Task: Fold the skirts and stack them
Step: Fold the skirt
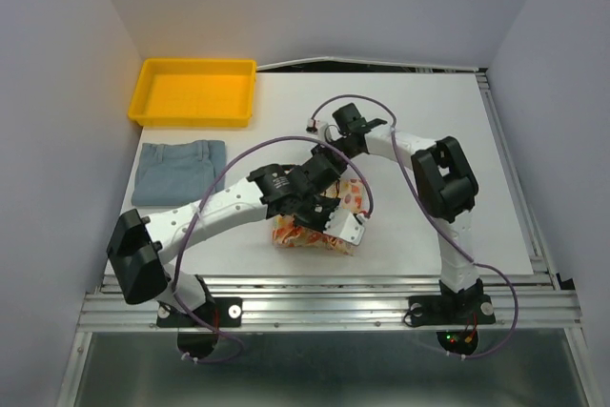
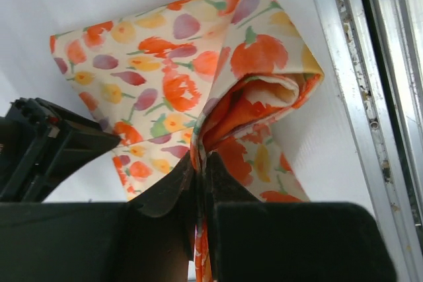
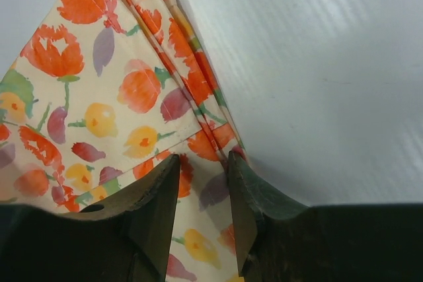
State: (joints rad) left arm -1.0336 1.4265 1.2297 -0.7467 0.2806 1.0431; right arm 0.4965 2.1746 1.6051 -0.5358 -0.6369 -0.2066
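Observation:
The cream floral skirt (image 1: 303, 234) lies bunched near the table's front middle. In the left wrist view, a raised fold of the skirt (image 2: 165, 84) is pinched in my left gripper (image 2: 201, 163), which is shut on it. That gripper (image 1: 319, 219) sits over the skirt's near part. My right gripper (image 1: 332, 183) hangs over the skirt's far edge. Its jaws (image 3: 203, 160) stand apart, and a pleated corner of the cloth (image 3: 99, 110) lies under and between them. The blue-grey skirt (image 1: 179, 172) lies folded flat at the left, away from both grippers.
A yellow plastic tray (image 1: 195, 91) stands at the back left, just beyond the blue-grey skirt. The metal rail of the table's front edge (image 2: 360, 97) runs close to the floral skirt. Purple cables loop over both arms.

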